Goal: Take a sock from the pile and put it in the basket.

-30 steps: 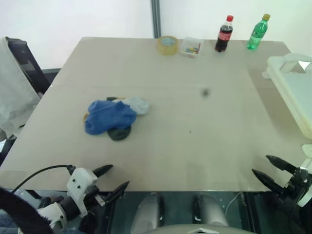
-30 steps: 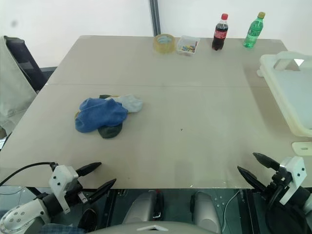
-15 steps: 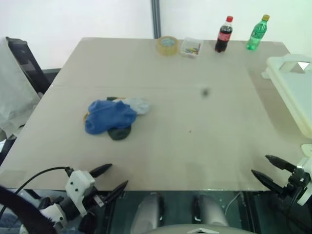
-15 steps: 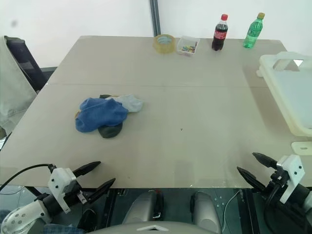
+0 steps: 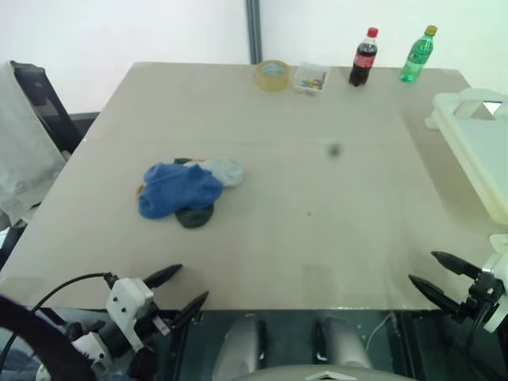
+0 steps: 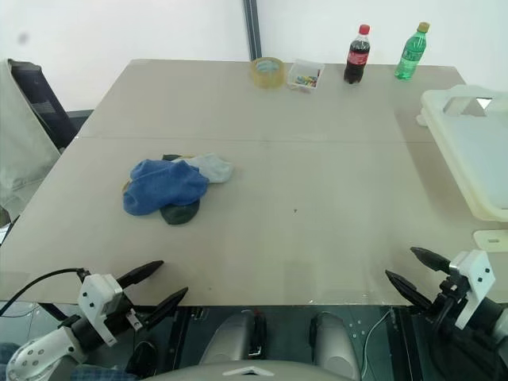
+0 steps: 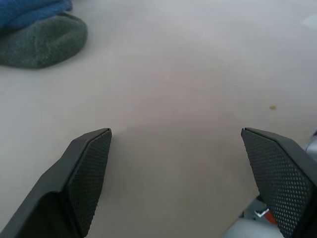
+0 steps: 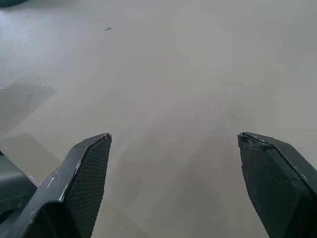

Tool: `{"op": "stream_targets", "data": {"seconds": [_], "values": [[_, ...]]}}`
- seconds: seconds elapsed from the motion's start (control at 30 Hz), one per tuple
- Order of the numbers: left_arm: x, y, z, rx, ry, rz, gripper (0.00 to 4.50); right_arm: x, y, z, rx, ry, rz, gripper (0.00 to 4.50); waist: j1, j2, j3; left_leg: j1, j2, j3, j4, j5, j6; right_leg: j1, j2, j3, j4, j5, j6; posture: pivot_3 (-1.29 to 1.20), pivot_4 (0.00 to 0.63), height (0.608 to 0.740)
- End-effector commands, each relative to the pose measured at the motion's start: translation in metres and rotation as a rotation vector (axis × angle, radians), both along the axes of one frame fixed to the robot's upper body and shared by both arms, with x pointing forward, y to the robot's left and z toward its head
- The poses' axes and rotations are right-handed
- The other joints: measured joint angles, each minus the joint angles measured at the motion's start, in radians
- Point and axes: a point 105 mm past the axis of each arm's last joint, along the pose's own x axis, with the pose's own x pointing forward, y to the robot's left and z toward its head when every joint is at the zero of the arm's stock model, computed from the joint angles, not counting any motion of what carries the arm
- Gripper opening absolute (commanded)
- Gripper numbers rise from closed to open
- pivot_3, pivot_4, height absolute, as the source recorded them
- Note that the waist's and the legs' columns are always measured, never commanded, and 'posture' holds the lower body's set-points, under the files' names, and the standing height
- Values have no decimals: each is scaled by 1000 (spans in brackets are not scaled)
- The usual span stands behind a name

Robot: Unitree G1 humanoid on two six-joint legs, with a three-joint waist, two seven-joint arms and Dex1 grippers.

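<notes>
The pile [image 6: 168,188] lies left of the table's middle: the royal-blue sock [image 6: 159,186] on top, a light grey sock [image 6: 212,167] at its far right, a dark green one [image 6: 179,213] at its near edge. The dark green sock [image 7: 42,44] and a strip of blue sock [image 7: 29,11] show in the left wrist view. The white basket [image 6: 470,151] stands at the table's right edge. My left gripper [image 6: 163,286] hangs open at the near left edge, well short of the pile. Near the right front corner, my right gripper [image 6: 409,271] is open with nothing between its fingers.
Along the far edge stand a roll of tape [image 6: 267,71], a small clear box of coloured bits [image 6: 305,74], a cola bottle [image 6: 357,53] and a green bottle [image 6: 409,50]. A chair with pale cloth [image 6: 20,135] sits off the table's left side.
</notes>
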Motion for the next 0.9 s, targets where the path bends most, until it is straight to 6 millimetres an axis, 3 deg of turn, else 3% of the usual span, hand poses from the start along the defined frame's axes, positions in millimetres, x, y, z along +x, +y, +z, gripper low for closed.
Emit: {"op": "stream_targets", "data": {"seconds": [0.03, 0.33, 0.47, 0.6, 0.9], "values": [[0, -7, 17, -66, -77, -33, 4500, 2, 1, 13, -13, -55, 11, 4158, 0, 0, 0, 0, 0, 0, 0, 0, 0, 0, 0, 0, 0, 0, 0, 0, 150, 740], [8, -8, 32, -115, -124, -21, 4500, 2, 11, 19, -2, -81, 60, 4158, 0, -1, 0, 5, 0, 0, 2, 0, 0, 5, 0, 0, 0, 0, 0, 0, 150, 740], [36, 7, 26, -42, -111, 139, 4500, 6, 33, 37, 27, -189, 144, 4158, 0, -1, 0, 7, 1, 0, 3, 0, 0, 6, 1, 1, 3, 0, 1, 0, 150, 740], [64, 4, 32, 1, -137, 221, 4500, -5, 52, 47, 58, -216, 271, 4158, 3, -2, 0, 7, 1, -1, 8, 0, 0, 6, 2, 1, 7, 0, 1, 0, 150, 740], [97, -16, 55, 13, -242, 280, 4500, -2, 54, 52, 40, -239, 306, 4158, 1, -5, 0, 8, 1, 1, 14, -1, 1, 6, 1, 3, 14, 2, -2, 0, 150, 740]]}}
